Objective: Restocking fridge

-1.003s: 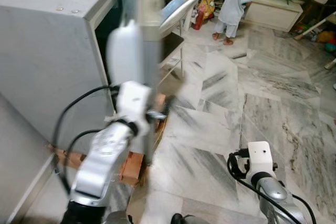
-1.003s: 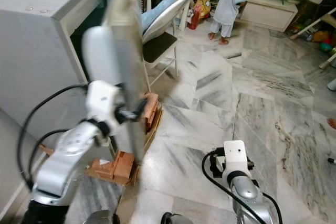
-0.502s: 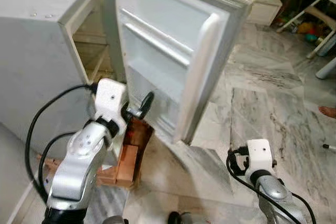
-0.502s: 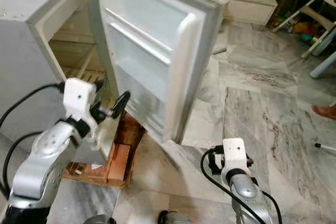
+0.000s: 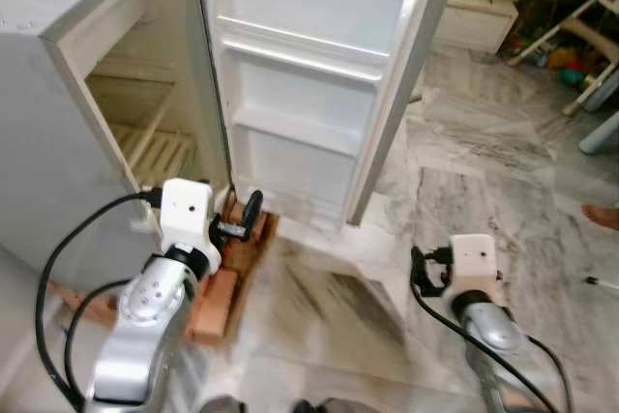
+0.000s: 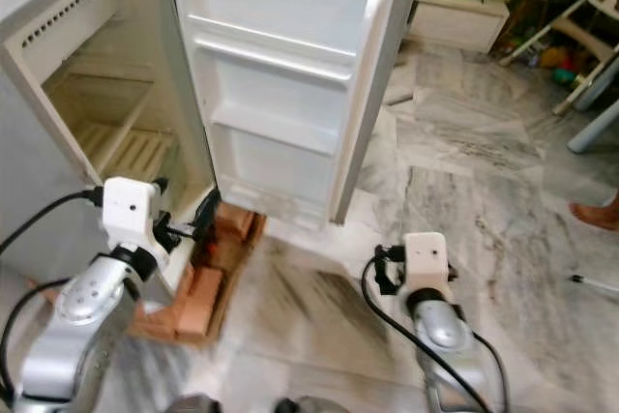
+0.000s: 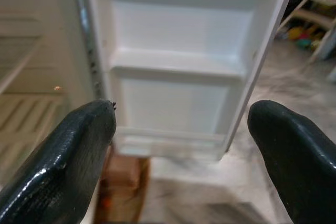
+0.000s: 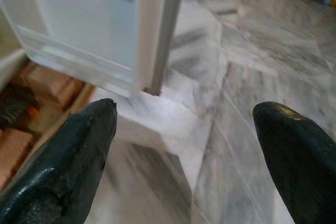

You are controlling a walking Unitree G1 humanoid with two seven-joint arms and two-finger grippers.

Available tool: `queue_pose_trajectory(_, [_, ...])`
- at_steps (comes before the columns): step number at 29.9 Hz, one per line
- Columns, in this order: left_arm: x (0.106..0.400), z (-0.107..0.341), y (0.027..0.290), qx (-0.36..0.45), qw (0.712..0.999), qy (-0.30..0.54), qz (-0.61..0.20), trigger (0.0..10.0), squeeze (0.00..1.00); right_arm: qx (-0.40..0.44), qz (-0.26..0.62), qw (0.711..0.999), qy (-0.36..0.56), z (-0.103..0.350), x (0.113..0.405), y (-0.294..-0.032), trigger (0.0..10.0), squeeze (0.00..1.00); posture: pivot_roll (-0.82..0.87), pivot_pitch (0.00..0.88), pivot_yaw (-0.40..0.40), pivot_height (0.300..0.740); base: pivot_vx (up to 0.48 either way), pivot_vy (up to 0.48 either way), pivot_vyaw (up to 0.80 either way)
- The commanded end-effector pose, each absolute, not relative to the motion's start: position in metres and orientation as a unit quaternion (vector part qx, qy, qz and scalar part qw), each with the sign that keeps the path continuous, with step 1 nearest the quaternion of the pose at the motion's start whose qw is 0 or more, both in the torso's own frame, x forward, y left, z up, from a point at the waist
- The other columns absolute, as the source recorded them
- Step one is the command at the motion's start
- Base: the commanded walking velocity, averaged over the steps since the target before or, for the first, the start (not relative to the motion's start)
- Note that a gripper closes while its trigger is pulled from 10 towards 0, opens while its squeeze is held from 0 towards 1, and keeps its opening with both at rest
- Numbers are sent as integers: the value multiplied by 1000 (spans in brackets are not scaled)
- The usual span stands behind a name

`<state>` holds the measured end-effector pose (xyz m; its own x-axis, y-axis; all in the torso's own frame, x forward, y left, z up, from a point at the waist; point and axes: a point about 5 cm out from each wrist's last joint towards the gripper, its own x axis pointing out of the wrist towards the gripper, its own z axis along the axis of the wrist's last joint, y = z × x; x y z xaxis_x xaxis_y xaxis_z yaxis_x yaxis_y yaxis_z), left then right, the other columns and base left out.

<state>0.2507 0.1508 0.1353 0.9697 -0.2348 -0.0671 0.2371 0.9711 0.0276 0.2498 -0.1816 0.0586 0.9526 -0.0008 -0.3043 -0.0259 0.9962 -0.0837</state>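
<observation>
Now, fridge (image 5: 87, 55): you are standing in front of it with its cabinet showing bare wire shelves and nothing stocked inside.
Door: the fridge door (image 5: 319, 94) is hanging wide open, its inner face turned toward you; its moulded door shelves (image 6: 276, 55) are sitting bare, which is why I judge the restocking itself is not yet begun.
Left hand: your left hand (image 7: 184, 145) is hovering low near the foot of the fridge, just beside the hinge edge of the door, fingers spread wide and gripping nothing; in the wrist view it is looking straight at the door's inner face.
Right hand: your right hand (image 8: 184, 150) is hanging low over the floor to the right of the door's free edge, fingers parted and carrying nothing.
Base: the fridge is resting on bricks (image 5: 227, 282), probably to raise it off the floor, so you are working close to a raised and possibly less steady base.
Floor: the marble floor (image 5: 484, 171) is stretching away to the right, with a person's foot (image 6: 592, 212) at its far right edge.
Goods: you are not carrying any item to stock.
Next, as a judgement: you are likely needing to fetch goods, while keeping the arms clear of the door so it is not swinging shut.
</observation>
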Motion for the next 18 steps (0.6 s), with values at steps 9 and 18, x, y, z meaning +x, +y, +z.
queue_pose_trajectory(9, [242, 124, 154, 41, 994, 42, -89, 10000, 0, -45, -13, 988, 147, 61, 255, -187, 10000, 0, 62, 72, -68, 740, 377, -210, -543])
queue_pose_trajectory(18, [240, 122, 197, 111, 992, 53, 34, 10000, 0, -34, -6, 991, 126, 68, 260, -180, 10000, 0, 71, 73, -54, 740, 451, 0, -592])
